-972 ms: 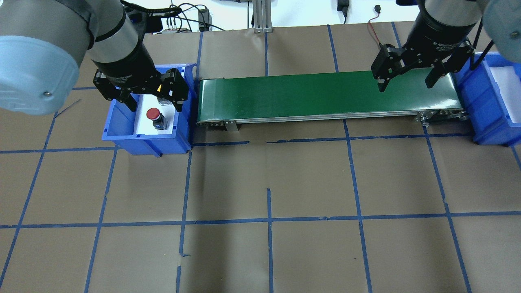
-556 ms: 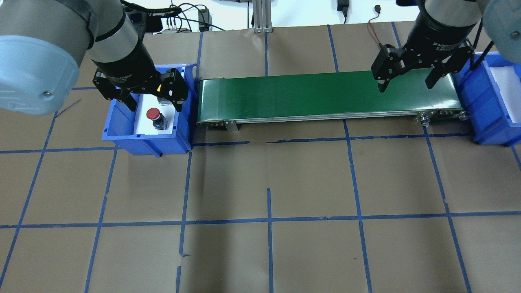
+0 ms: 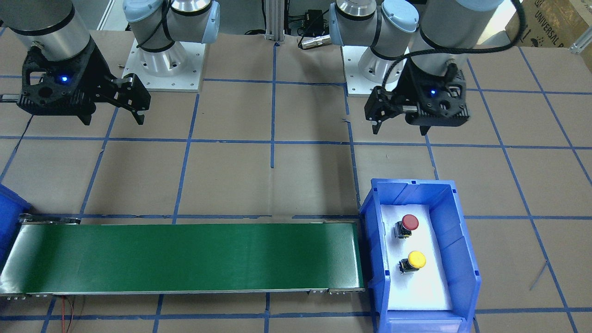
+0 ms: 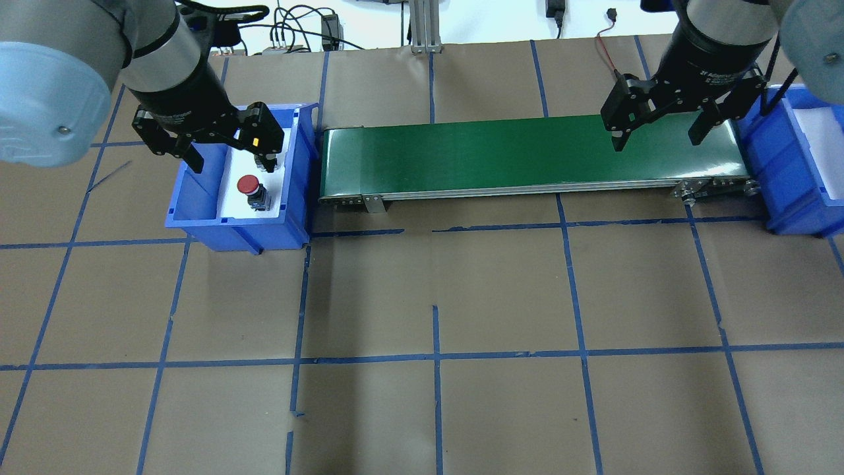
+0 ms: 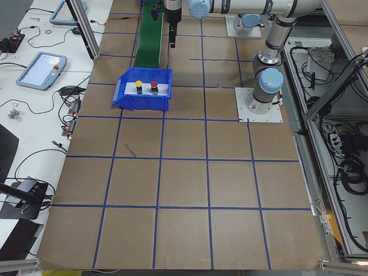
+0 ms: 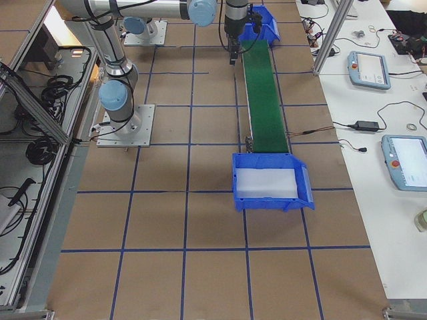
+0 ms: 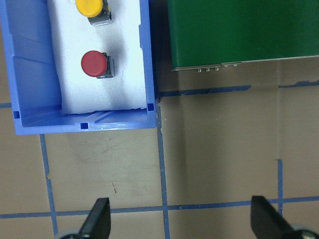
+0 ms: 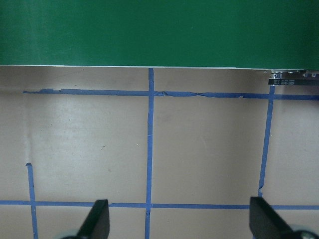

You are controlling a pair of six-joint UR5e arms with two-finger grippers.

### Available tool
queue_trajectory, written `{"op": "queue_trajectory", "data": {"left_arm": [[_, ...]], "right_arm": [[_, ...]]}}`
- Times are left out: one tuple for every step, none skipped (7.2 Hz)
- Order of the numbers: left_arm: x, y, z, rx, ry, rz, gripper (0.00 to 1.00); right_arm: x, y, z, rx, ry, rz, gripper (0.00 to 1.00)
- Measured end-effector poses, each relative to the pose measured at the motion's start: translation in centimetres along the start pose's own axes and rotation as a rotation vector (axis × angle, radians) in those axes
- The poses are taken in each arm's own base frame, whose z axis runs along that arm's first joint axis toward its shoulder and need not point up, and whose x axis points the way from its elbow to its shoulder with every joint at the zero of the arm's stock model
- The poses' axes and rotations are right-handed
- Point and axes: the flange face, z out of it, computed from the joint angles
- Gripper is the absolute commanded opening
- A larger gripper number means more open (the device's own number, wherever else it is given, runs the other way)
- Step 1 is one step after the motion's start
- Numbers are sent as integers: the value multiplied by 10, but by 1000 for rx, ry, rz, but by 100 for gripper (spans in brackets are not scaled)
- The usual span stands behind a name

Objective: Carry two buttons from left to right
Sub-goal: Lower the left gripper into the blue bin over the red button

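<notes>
The left gripper (image 4: 234,165) has shifted since a second ago, sliding toward the overhead view's left and slightly up in that view. The right gripper (image 4: 656,143) sits where it was, and neither button has moved. Both claws are matte black, with slim angular fingers spread wide, gripping nothing and touching nothing. The left one hangs high, and its wrist camera shows the fingertips over brown paper on the robot's side of the blue bin (image 4: 237,231). That bin is moulded plastic with sloped walls, lined with a white foam pad (image 3: 416,286). On the pad stand the red-capped button (image 4: 248,185) and, beyond it from the robot, the yellow-capped button (image 3: 416,259), near each other but apart. Each has a smooth round cap on a dark square base. Just beside the bin begins the conveyor belt (image 4: 527,152), flat, smooth and green in a thin metal frame. The right claw hangs above the paper on the robot's side of the belt's other end, where a second blue bin (image 4: 784,165) stands. Blue tape (image 4: 435,356) grids the brown paper-covered table (image 4: 501,290)
</notes>
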Motion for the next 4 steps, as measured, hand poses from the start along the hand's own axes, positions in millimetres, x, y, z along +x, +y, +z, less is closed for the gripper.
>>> {"op": "queue_trajectory", "data": {"left_arm": [[-26,-25,15,-1,5,-38,99],[-43,-53,35,0,7,-53,99],[-53,-79,63,-3,7,-47,98],[-58,-98,95,-15,10,-36,96]], "right_arm": [[0,1,3,-7,0,0,100],[0,1,4,-11,1,0,100],[0,1,5,-12,1,0,100],[1,1,6,-10,2,-1,100]]}}
